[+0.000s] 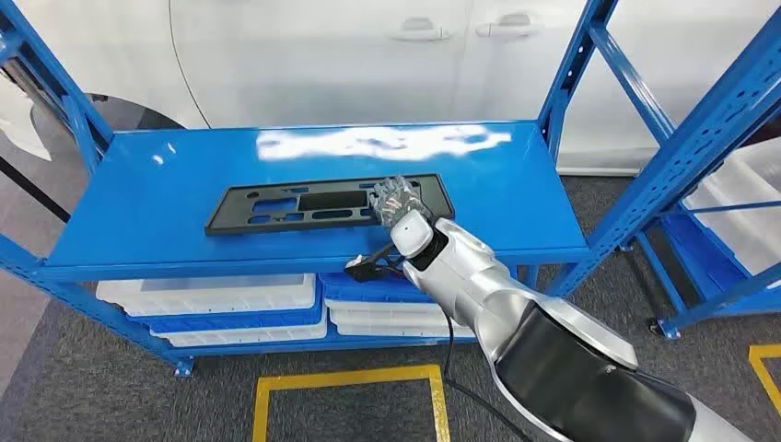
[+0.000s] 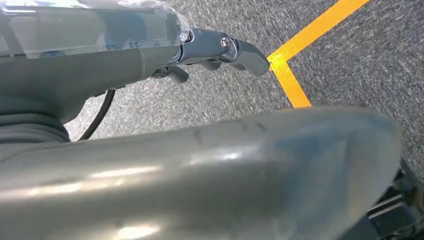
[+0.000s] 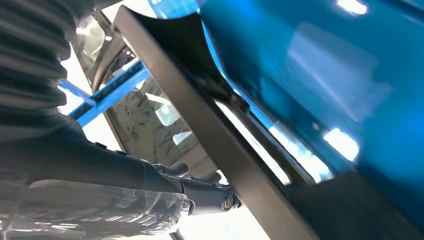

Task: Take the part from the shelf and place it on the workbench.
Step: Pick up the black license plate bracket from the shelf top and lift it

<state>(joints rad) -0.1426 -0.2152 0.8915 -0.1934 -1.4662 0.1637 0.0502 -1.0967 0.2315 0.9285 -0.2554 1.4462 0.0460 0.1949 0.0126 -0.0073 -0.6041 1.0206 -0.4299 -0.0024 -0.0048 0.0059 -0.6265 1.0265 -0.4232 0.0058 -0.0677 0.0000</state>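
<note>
The part (image 1: 313,204) is a long flat black panel with several cutouts, lying on the blue shelf top (image 1: 166,212). My right hand (image 1: 398,203) reaches in from the shelf's front edge, and its fingers lie over the panel's right end. In the right wrist view the panel's black edge (image 3: 210,135) runs across the picture, and a dark finger (image 3: 210,194) touches it. Whether the hand grips the panel is unclear. My left hand (image 2: 215,52) hangs over the grey floor with its fingers loosely bent and nothing in them.
White bins (image 1: 212,295) fill the shelf's lower level. Blue uprights (image 1: 571,74) frame the shelf, and a second blue rack (image 1: 728,120) stands at the right. A white car (image 1: 368,55) is behind. Yellow floor tape (image 1: 350,376) marks the carpet in front.
</note>
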